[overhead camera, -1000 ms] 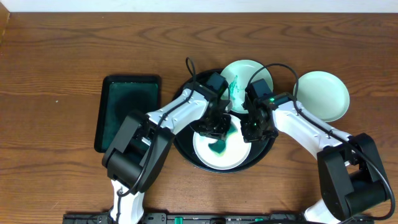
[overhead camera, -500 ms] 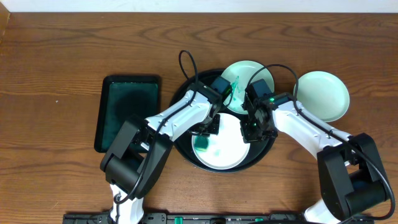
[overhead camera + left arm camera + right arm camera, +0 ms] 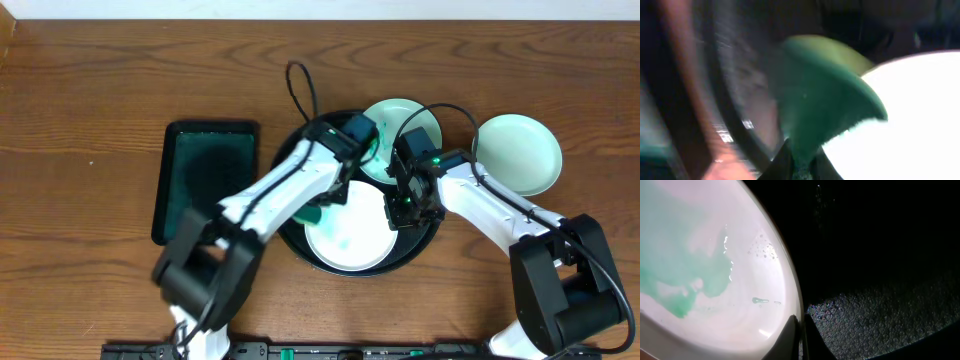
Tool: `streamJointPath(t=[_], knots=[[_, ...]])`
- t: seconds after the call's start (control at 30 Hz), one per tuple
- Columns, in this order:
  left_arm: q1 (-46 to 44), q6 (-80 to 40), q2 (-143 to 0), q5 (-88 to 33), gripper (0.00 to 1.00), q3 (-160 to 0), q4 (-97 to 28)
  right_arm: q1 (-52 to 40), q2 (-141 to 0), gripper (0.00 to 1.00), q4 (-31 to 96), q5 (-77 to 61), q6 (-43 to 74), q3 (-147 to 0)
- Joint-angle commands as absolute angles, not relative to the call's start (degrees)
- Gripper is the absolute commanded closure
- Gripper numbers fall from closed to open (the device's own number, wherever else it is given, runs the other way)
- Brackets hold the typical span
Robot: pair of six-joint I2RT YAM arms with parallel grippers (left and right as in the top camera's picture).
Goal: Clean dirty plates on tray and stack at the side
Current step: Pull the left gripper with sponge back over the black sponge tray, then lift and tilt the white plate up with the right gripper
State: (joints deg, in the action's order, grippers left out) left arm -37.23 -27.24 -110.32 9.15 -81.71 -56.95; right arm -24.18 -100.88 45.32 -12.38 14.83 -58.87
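The left claw [image 3: 799, 162] is clenched on a green sponge [image 3: 820, 95] at the left rim of the white plate [image 3: 350, 240], which lies in the round tray [image 3: 422, 250] mid-surface. The right claw [image 3: 800, 330] pinches that plate's right rim. A mint plate [image 3: 388, 110] lies at the tray's far side, and a second mint plate [image 3: 517, 153] lies on the surface just right of the tray.

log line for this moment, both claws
left claw: shut on sponge, at left edge of white plate | right claw: shut on plate rim | plate: in tray, faint teal smear
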Motion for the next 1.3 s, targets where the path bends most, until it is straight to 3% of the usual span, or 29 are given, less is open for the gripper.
streamJointPath(t=[0.0,0.3,0.6,0.63,0.67,0.7,0.8,0.87,1.03,1.27], knots=[[-34.8,-28.2,-102.6,15.9,0.93,-84.2,-57.9,-23.7,-101.4,0.99,45.8,-8.0,14.1,-58.7],[-23.7,-28.2,-98.4,14.9,0.93,-84.2,-61.9,-24.1,-100.6,0.99,47.1,-7.9,10.7,-63.6],[-8.4,-24.9,-98.7,3.7,0.93,-83.2,-62.3,-30.0,-97.2,0.98,52.2,-0.5,7.2,-76.8],[-7.5,-24.6,-98.7,3.6,0.93,-83.0,-62.5,-30.3,-97.2,0.80,53.0,-0.5,9.5,-77.0],[-6.6,-24.3,-98.7,3.4,0.93,-82.7,-62.8,-30.4,-97.3,0.46,54.1,-0.5,13.3,-76.9],[-5.9,-24.2,-98.7,3.4,0.93,-82.6,-63.0,-30.2,-97.5,0.43,54.9,-1.1,16.1,-76.6],[-4.6,-23.8,-98.7,3.4,0.93,-82.6,-63.6,-29.8,-97.6,0.54,56.5,-6.5,19.7,-74.8],[-4.2,-23.6,-98.7,3.4,0.92,-82.6,-63.5,-29.8,-97.6,0.50,58.3,-7.4,22.9,-73.6],[-4.1,-23.6,-98.7,3.4,0.93,-82.6,-63.3,-29.9,-97.6,0.61,58.8,-9.3,24.4,-68.4],[-4.1,-23.6,-98.7,3.4,0.93,-82.6,-63.1,-29.8,-97.6,0.59,51.1,-9.5,25.0,-59.5]])
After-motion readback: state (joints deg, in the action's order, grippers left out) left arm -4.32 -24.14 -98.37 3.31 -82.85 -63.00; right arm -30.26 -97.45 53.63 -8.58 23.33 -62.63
